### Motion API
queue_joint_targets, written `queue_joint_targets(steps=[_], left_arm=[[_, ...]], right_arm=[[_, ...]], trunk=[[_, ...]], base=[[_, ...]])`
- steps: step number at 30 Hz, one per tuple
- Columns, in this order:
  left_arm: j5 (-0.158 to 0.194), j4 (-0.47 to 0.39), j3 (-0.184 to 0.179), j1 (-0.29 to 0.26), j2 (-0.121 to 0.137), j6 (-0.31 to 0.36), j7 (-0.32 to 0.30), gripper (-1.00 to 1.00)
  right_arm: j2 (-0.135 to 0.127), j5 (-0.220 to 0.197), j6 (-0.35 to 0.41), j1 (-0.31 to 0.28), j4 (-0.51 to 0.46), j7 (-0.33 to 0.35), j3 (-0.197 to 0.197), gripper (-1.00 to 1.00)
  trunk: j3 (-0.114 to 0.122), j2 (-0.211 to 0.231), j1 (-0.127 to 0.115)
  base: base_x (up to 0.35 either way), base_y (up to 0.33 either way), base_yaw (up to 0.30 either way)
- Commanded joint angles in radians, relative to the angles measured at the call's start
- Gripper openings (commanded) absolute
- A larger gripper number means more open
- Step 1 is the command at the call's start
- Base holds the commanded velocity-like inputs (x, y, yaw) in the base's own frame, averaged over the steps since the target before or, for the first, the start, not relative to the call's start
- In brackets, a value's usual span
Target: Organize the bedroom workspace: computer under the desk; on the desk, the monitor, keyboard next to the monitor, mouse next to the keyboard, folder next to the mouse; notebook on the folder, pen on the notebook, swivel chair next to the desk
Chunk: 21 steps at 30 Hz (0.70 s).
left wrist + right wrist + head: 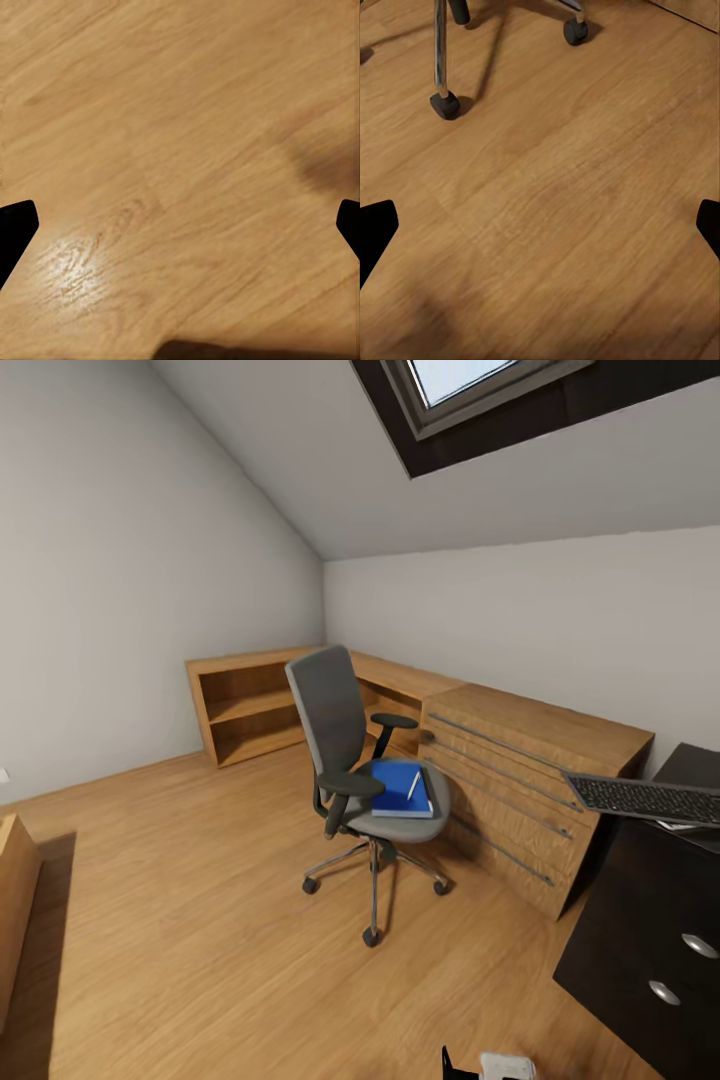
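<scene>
Standing in the middle of the wooden floor (pixel 180 920) is the grey padded swivel chair (pixel 360 780) with black armrests and a chrome star base on black casters, just in front of a long light wooden drawer chest (pixel 520 790) that runs along the far wall into low open shelving (pixel 250 705) in the corner; on the chair's seat lies the flat bright-blue folder (pixel 398 792), and a thin white pen (pixel 413 787) rests slantwise on top of it; whether a notebook lies between them cannot be told from the head view; at the right edge stands the glossy black desk (pixel 690 770) with its dark drawer unit and round knobs, and the slim dark-grey keyboard (pixel 645 798) lies at the desk's near end, jutting out past its edge toward the chest; a skylight (pixel 470 380) is set in the sloped ceiling above; the left gripper (pixel 180 232) hangs over bare floorboards with its two dark fingertips (pixel 15 229) spread wide apart and nothing between them; the right gripper (pixel 540 232) is likewise spread wide and empty above the floor, with the chair's chrome legs and casters a little way beyond it.
</scene>
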Motion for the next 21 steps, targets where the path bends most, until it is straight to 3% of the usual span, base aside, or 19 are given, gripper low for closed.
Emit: queue_joint_targets(steps=[1, 7, 18, 19, 21], left_arm=[[0.010, 0.000, -0.009, -0.001, 0.001, -0.004, 0.007, 1.00], [0.010, 0.000, -0.009, -0.001, 0.000, -0.005, 0.007, 1.00], [0.015, 0.001, -0.008, 0.000, -0.002, -0.137, 0.010, 1.00], [0.015, 0.009, -0.009, -0.001, -0.016, -0.157, 0.010, 1.00], [0.014, 0.011, -0.009, -0.001, -0.019, -0.158, 0.010, 1.00]], right_arm=[[0.000, -0.008, -0.004, -0.001, 0.002, -0.002, 0.008, 1.00], [0.001, -0.008, -0.004, -0.001, 0.002, -0.002, 0.008, 1.00], [0.003, 0.001, -0.005, 0.004, 0.002, -0.001, 0.010, 1.00], [0.005, 0.000, -0.006, 0.005, 0.002, -0.002, 0.010, 1.00], [0.005, 0.000, -0.006, 0.005, 0.003, -0.002, 0.010, 1.00]], trunk=[[0.002, 0.007, -0.004], [0.021, 0.049, -0.027], [0.054, 0.126, -0.069], [0.057, 0.133, -0.073], [0.064, 0.147, -0.081]], base=[[0.000, 0.000, 0.000], [0.000, 0.000, 0.000], [0.000, 0.000, 0.000], [0.000, 0.000, 0.000], [0.000, 0.000, 0.000]])
